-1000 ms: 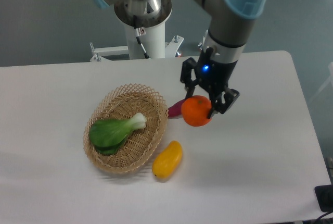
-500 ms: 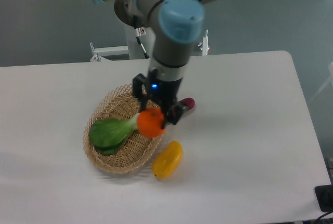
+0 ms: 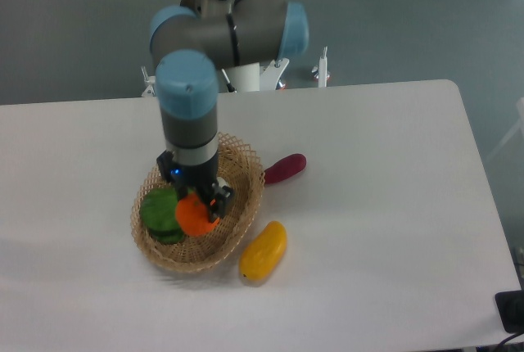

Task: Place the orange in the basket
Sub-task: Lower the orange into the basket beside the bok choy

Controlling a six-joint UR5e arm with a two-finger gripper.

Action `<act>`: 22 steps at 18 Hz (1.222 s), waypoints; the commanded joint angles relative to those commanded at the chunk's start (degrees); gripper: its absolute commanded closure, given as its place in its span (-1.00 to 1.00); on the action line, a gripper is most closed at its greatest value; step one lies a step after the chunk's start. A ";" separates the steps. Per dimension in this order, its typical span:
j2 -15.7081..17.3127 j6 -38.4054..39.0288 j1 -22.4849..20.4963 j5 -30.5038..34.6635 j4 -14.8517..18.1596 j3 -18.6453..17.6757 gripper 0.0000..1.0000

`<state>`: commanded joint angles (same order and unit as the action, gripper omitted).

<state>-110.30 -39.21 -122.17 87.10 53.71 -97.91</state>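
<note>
From my seat at the controls I see the gripper [image 3: 196, 205] coming down above the basket [image 3: 243, 162], its two dark fingers closed around the orange [image 3: 193, 217]. The fruit sits between the fingers, over the middle of the basket floor; I can't tell from this angle whether it is touching the wicker or hanging above it. The arm [image 3: 189, 110] stands nearly upright over the basket, its grey forearm and blue cap hiding the rear part of the weave.

Just left of the orange lies a leafy green vegetable [image 3: 159, 213], inside the basket, partly covered by the gripper. Outside the basket, a yellow mango-like fruit [image 3: 264, 250] lies on the white table [image 3: 393, 205] just beside the basket's near right rim. A dark reddish-purple vegetable [image 3: 285, 168], long and rounded, lies on the table against the basket's far right rim, its left end meeting the looped edge. The arm's white base post [image 3: 254, 75] rises behind the table's far edge. A small blue light shows on the gripper body above the fingers.
</note>
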 joint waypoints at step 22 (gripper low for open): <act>-4.13 0.72 0.71 0.53 -0.71 0.53 -0.56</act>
<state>-114.43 -38.50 -121.46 87.63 53.00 -97.38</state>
